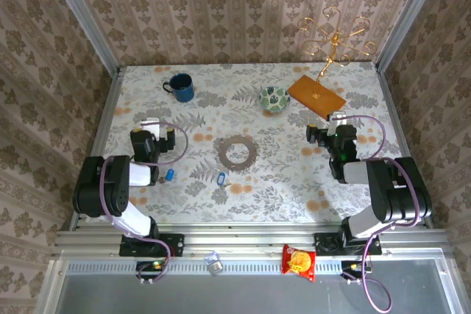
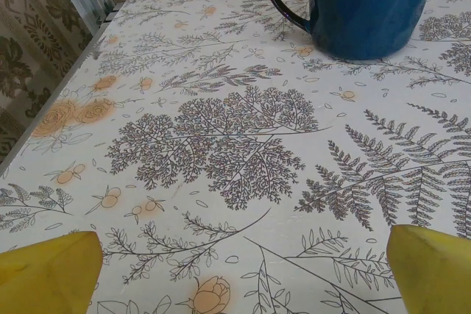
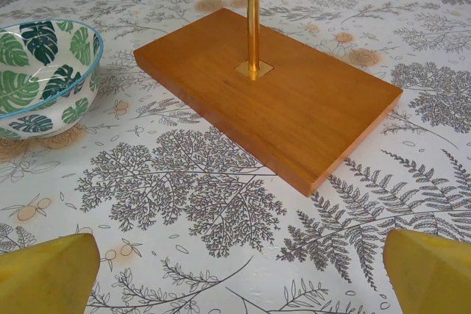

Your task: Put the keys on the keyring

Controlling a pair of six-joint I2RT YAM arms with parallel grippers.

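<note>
**Both claws gaping wide, keys lying loose beside the ring**

In the top view, the keyring (image 1: 237, 151) is lying flat near the middle of the table (image 1: 294, 182), with the patterned cloth showing through its hole. The two keys are resting on the cloth nearer the arms, neither one touching the ring. The first key (image 1: 221, 179) is sitting just below the ring's near edge. The second key (image 1: 170, 175) is lying further left, close to the left arm's forearm.

The left gripper (image 1: 151, 124) is pointing toward the far side of the table, left of the ring and well apart from it. Its wrist camera is showing its yellow fingers (image 2: 48, 273) spread to opposite corners with bare cloth between them, so the claw is standing open and holding nothing. The blue mug (image 2: 368, 5) is standing upright ahead of it, handle turned left.

The right gripper (image 1: 337, 121) is sitting on the right side, also well apart from the ring. Its fingers (image 3: 44, 273) are likewise parted wide, and the claw is empty. Ahead of it a wooden base (image 3: 272, 93) is lying flat with a gold stem (image 3: 252, 16) rising from it, and the green leaf-patterned bowl (image 3: 44, 71) is standing to the left of the base.

A red snack packet (image 1: 299, 262) is lying on the rail between the arm bases.
</note>
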